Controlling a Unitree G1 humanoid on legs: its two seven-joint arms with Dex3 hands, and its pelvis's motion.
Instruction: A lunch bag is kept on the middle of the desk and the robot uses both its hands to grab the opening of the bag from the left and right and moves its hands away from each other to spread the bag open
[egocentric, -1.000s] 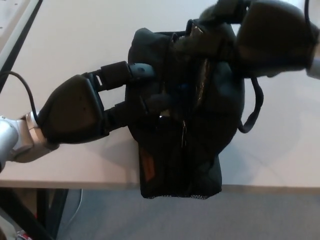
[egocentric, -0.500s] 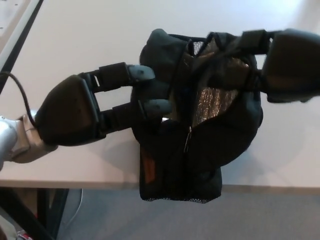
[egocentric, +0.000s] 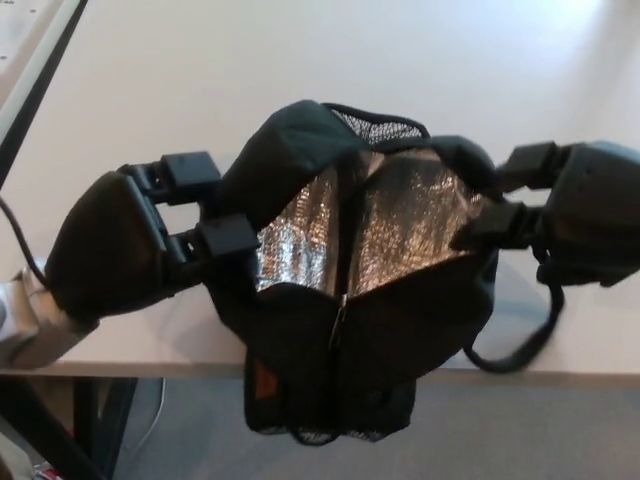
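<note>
At the near edge of the pale counter (egocentric: 150, 90), toward 6 o'clock, the black lunch bag (egocentric: 350, 360) sits with its lower end hanging past the lip over the grey floor (egocentric: 520, 430). Its mouth is pulled wide, showing the silver foil lining (egocentric: 400, 225) split by the zipper (egocentric: 342, 300) that runs down the middle. The left hand (egocentric: 105, 250) comes in from 9 o'clock and its fingers (egocentric: 225, 235) are closed on the left rim of the opening. The right hand (egocentric: 590, 215) comes in from 3 o'clock, its fingers (egocentric: 495, 225) clamped on the right rim. A black carry strap (egocentric: 525, 345) loops below the right hand, off the counter edge.

The main risk, as I judge it, is the bag's position: with so much of it already overhanging, any pull toward 6 o'clock, or a release by 1 hand, could tip it off the counter. Uneven pulling is the second risk; if 1 hand draws harder, the bag would slide sideways rather than spread. The soft rim could also slip from the fingers, letting the mouth fold shut. The strap might catch the right hand as it moves outward and drag the bag along.
</note>
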